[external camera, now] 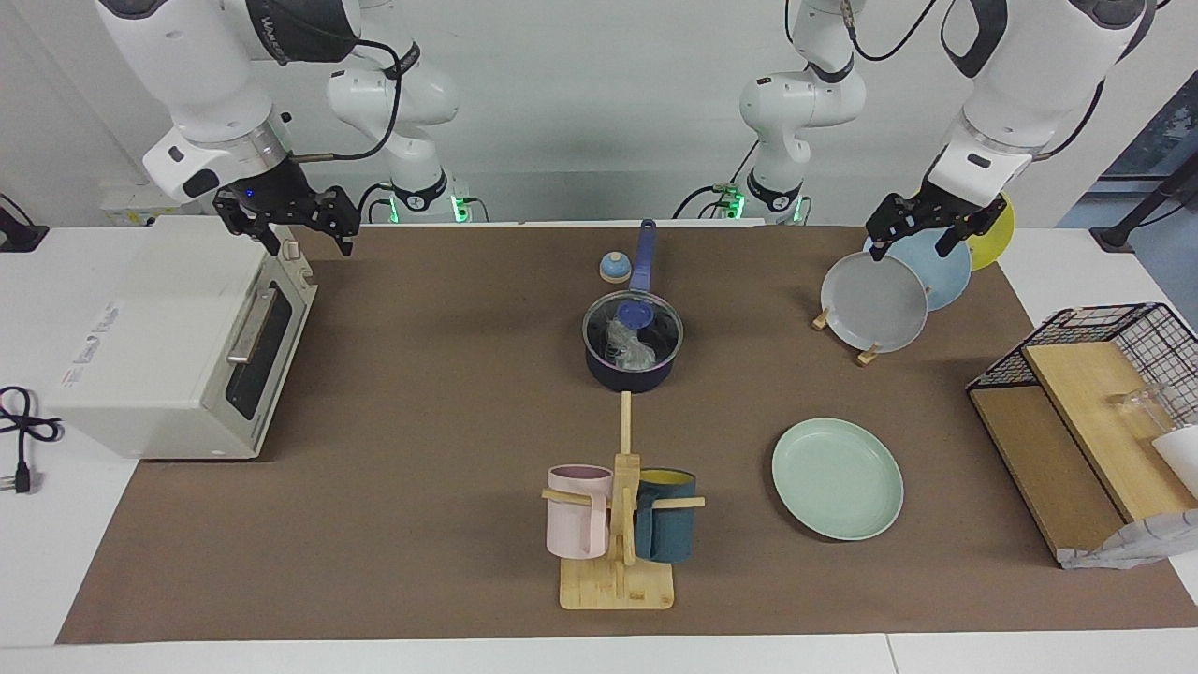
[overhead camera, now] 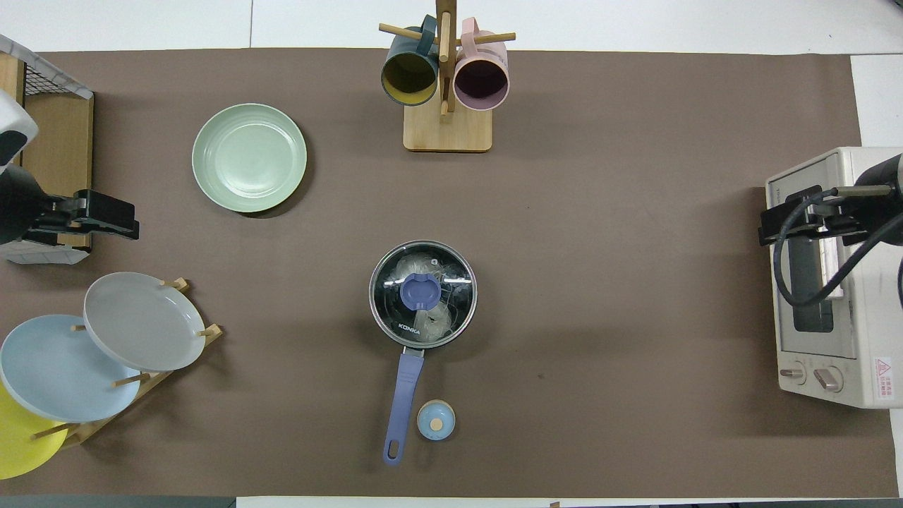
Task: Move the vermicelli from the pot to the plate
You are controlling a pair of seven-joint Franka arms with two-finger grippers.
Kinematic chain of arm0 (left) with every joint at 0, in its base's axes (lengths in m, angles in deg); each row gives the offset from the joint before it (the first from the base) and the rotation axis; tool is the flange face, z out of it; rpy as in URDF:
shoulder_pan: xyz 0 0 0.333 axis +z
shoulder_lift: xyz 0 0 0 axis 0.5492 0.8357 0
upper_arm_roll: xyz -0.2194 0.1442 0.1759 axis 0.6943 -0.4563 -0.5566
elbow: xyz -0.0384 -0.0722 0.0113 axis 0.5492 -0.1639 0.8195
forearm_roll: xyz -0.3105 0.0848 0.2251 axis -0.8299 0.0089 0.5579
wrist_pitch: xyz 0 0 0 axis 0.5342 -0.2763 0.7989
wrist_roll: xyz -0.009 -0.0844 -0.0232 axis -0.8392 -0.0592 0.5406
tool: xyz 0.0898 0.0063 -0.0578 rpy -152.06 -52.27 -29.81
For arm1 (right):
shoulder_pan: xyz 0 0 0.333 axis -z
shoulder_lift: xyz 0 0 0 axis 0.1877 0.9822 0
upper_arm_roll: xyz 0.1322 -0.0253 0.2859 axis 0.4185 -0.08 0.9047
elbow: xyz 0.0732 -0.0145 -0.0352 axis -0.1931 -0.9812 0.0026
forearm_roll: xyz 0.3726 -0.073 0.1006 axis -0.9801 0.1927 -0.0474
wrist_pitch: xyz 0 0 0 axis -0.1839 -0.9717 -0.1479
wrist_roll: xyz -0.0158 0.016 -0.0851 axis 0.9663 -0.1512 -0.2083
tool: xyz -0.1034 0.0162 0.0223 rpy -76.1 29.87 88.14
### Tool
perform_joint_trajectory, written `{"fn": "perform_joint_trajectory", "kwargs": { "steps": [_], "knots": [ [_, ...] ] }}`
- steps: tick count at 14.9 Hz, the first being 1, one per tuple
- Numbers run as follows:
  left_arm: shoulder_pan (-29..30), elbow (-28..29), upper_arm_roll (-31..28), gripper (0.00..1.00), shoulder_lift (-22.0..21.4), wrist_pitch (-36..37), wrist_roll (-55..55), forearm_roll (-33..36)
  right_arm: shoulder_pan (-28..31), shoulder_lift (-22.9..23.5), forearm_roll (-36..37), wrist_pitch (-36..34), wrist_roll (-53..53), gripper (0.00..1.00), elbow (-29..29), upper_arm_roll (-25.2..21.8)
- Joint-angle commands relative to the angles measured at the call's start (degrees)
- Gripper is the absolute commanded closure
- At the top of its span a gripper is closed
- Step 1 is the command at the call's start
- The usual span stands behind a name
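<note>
The pot (external camera: 629, 376) stands mid-table with its long blue handle (overhead camera: 405, 395) pointing toward the robots. A glass lid (external camera: 633, 328) with a blue knob covers it. The vermicelli (overhead camera: 432, 321) shows through the lid as whitish clumps inside the pot. The mint-green plate (external camera: 837, 478) (overhead camera: 249, 157) lies bare, farther from the robots than the pot, toward the left arm's end. My left gripper (external camera: 910, 245) (overhead camera: 125, 219) hangs open near the plate rack, holding nothing. My right gripper (external camera: 309, 245) (overhead camera: 769, 222) hangs open above the toaster oven, holding nothing.
A toaster oven (external camera: 178, 337) stands at the right arm's end. A rack with grey plate (external camera: 875, 301), light blue and yellow plates is at the left arm's end. A mug tree (external camera: 618, 524) holds pink and dark blue mugs. A small blue round object (external camera: 614, 269) sits beside the pot handle. A wire basket (external camera: 1086, 328) stands beside the plate.
</note>
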Motion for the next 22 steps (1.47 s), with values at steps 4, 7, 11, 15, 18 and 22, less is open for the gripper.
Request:
{"fn": "perform_joint_trajectory", "kwargs": {
  "steps": [4, 7, 11, 15, 18, 22],
  "knots": [
    [0.34, 0.98, 0.15, 0.00, -1.13, -0.24, 0.07, 1.02, 0.10, -0.81, -0.58, 0.43, 1.26, 0.00, -0.53, 0.38],
    [0.34, 0.90, 0.15, 0.00, -1.13, -0.24, 0.07, 1.02, -0.34, -0.81, -0.93, 0.60, 1.71, 0.00, -0.53, 1.08],
    [0.34, 0.90, 0.15, 0.00, -1.13, -0.24, 0.07, 1.02, -6.57, 0.24, -3.30, 5.26, -3.80, 0.00, -0.80, 1.96],
    [0.34, 0.90, 0.15, 0.00, -1.13, -0.32, 0.07, 1.10, -16.84, 4.45, -3.57, 7.28, -18.55, 0.00, 2.61, 1.96],
    [0.34, 0.90, 0.15, 0.00, -1.13, -0.24, 0.07, 1.02, -24.93, 13.92, -2.78, 4.40, -29.81, 0.00, 14.54, 1.96],
    [0.34, 0.90, 0.15, 0.00, -1.13, -0.24, 0.07, 1.02, -34.16, 22.74, -1.29, 7.35, -44.15, 0.00, 22.31, 2.05]
  ]
}}
